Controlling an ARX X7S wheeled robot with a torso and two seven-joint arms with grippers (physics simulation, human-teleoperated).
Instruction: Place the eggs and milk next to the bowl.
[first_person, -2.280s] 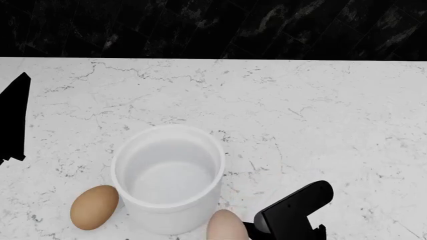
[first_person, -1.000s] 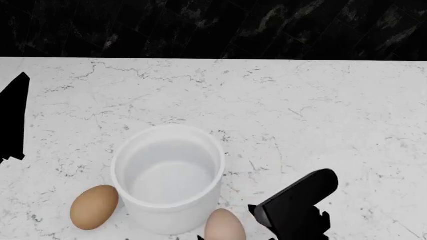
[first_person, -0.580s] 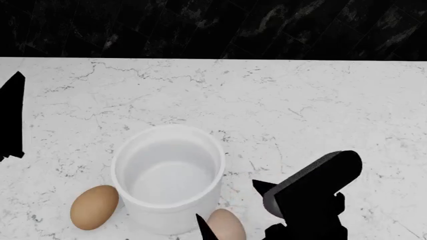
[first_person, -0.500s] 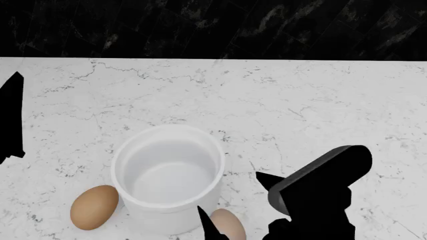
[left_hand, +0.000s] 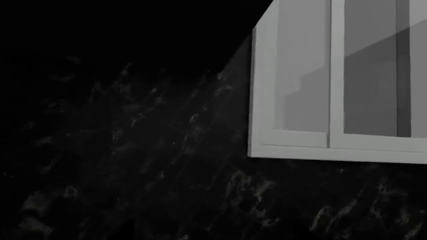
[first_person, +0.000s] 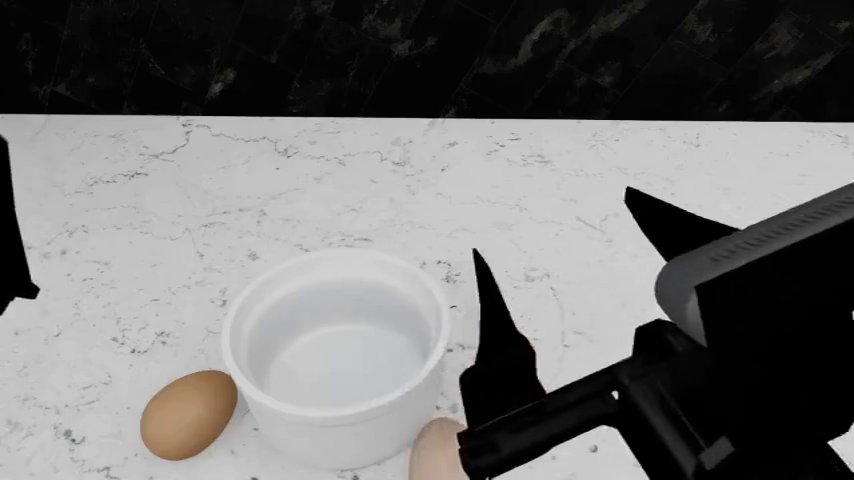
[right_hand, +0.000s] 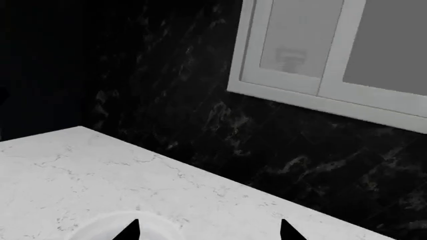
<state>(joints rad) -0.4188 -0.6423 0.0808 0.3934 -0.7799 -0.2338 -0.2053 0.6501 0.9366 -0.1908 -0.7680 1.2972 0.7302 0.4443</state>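
Observation:
The white bowl (first_person: 336, 350) stands on the white marble counter (first_person: 601, 160). The tan-brown egg (first_person: 188, 413) lies against its front left. The paler egg (first_person: 433, 452) lies at its front right, partly hidden by my right arm. My right gripper (first_person: 554, 222) is open and empty, held up above the counter to the right of the bowl. In the right wrist view its tips (right_hand: 210, 231) stand wide apart over the counter, with the bowl's rim (right_hand: 100, 226) faint at the edge. Only a black sliver of the left arm (first_person: 8, 240) shows. The milk is out of view.
A black marble wall (first_person: 427, 55) runs along the back of the counter. A white wall cabinet (right_hand: 320, 55) hangs above it, also in the left wrist view (left_hand: 333, 80).
My right gripper has opened off the paler egg, left it on the counter by the bowl, and risen up and to the right. The left arm has slid further out of the left edge.

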